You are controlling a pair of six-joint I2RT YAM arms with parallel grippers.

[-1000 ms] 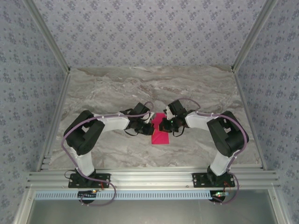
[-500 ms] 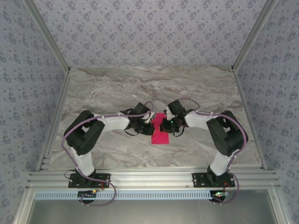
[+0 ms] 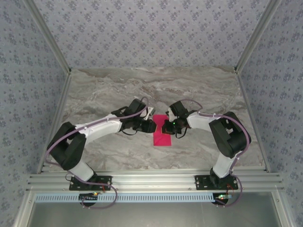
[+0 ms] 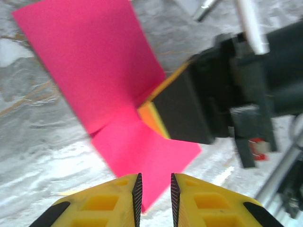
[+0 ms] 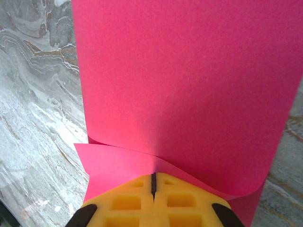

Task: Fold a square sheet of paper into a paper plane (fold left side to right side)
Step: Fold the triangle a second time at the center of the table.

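Where the square sheet of paper (image 3: 161,136) lies half-folded on the middle of the marble table (image 3: 203,90), my right gripper (image 5: 153,178) pinches its curled pink edge, fingers fully closed. My left gripper (image 4: 156,183) hovers at a corner, jaws narrowly parted, gripping nothing.

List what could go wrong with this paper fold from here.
1. The right gripper is shut on one edge of the paper, which bows up there; a pull could tear or skew it.
2. The left gripper, jaws slightly apart, hovers above the paper; closing there would catch nothing.
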